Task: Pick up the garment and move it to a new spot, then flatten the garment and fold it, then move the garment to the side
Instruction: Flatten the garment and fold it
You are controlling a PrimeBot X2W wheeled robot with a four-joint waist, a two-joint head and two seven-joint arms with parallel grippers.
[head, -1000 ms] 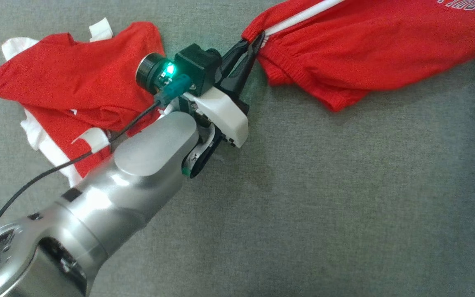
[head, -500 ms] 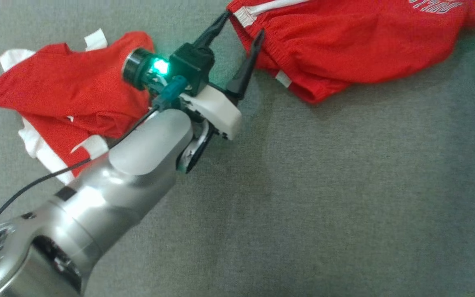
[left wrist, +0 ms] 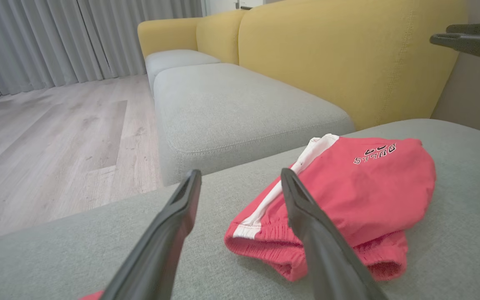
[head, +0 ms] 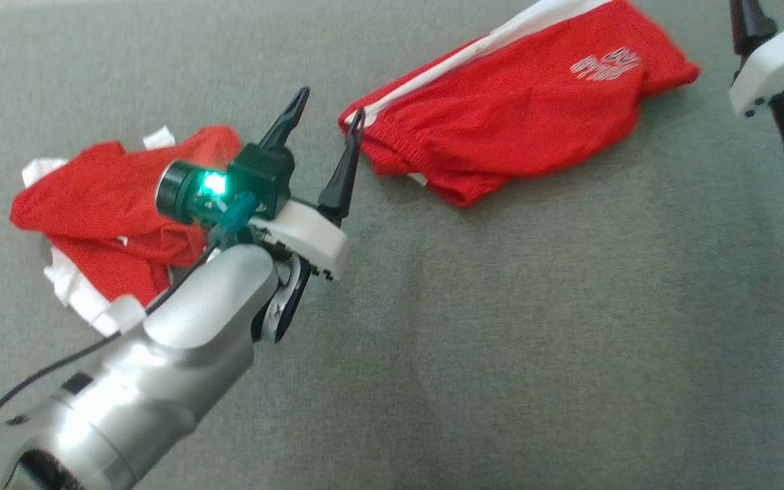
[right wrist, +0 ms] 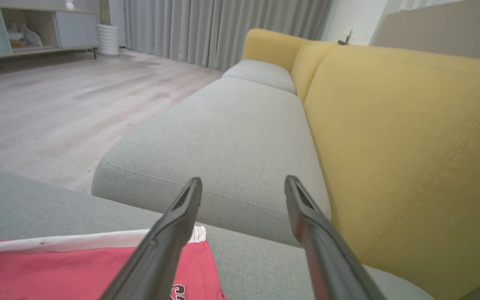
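A broad stretch of the grey woven seat cushion (head: 501, 340) is left bare at the near side and right. It is bounded by the folded red mesh shorts with a white side stripe (head: 514, 129) and a crumpled red-and-white cloth heap (head: 106, 197). The gap between them is taken up by the left gripper (head: 331, 103), fingers spread. Beyond the shorts, the way is closed by an upright yellow fabric backrest (right wrist: 411, 146).

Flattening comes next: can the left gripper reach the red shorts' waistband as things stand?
Probably yes: the left gripper stands open right beside the waistband of the red shorts, nothing lying between them.
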